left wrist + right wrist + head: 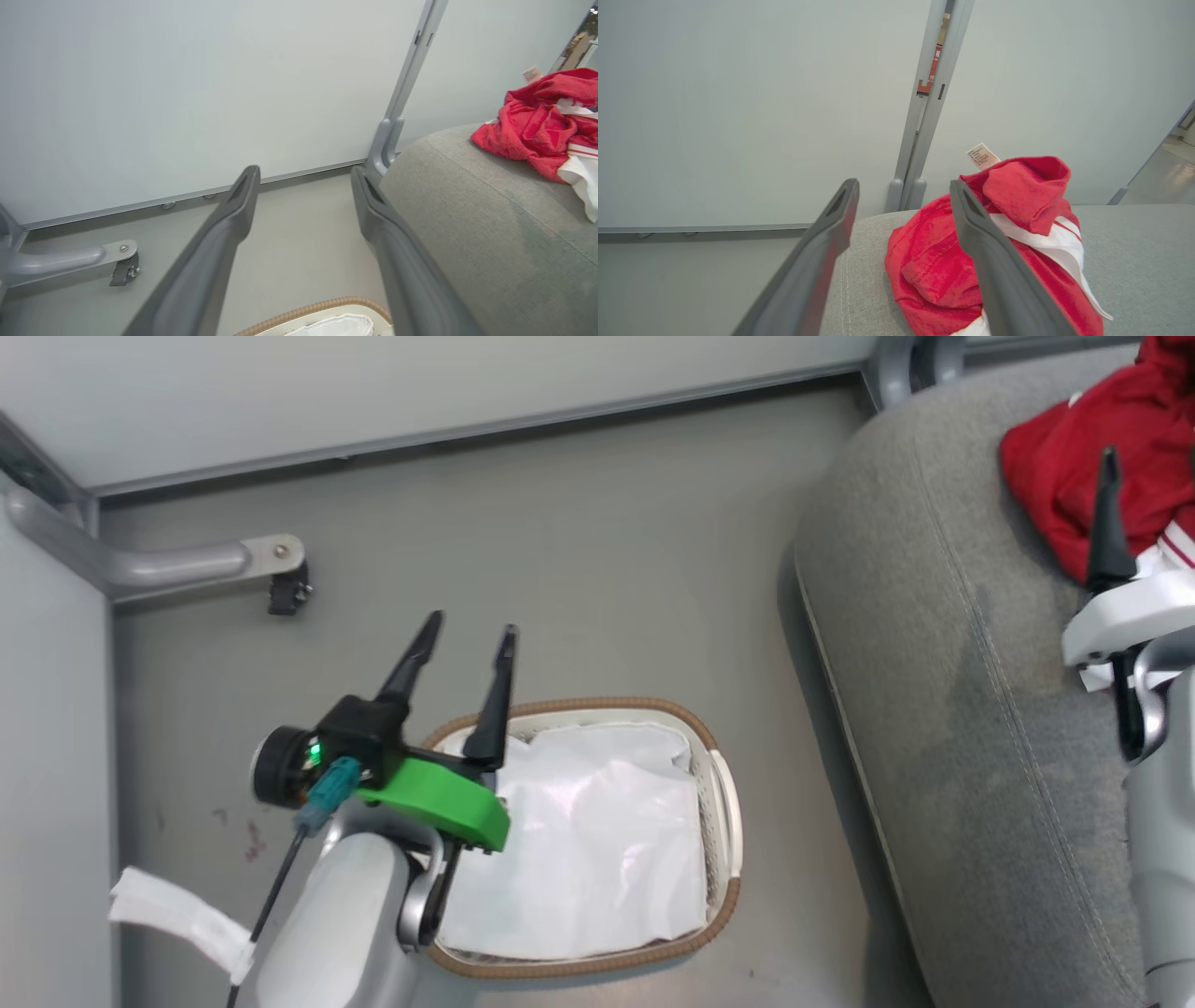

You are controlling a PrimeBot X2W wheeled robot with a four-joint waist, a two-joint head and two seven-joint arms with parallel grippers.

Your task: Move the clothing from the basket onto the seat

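Observation:
The clothing [1074, 467] is a heap of red fabric with white trim and a small tag, lying on the light-grey seat [934, 663] at the far right. My right gripper [1150, 462] hovers over the heap, open, nothing between its fingers [904, 186]; the clothing [934, 261] rests on the seat [1134, 242] under the right finger. The basket [579, 705] stands on the floor left of the seat and holds a plain white sheet [597, 840]. My left gripper [471, 625] is open and empty above the basket's far left rim, which also edges into the left wrist view [317, 305].
Pale wall panels close off the far side. A grey metal frame foot with a small black caster [280, 574] juts onto the floor at the left. An upright post [924, 116] stands behind the seat's corner. A white strip [177, 915] hangs near my left forearm.

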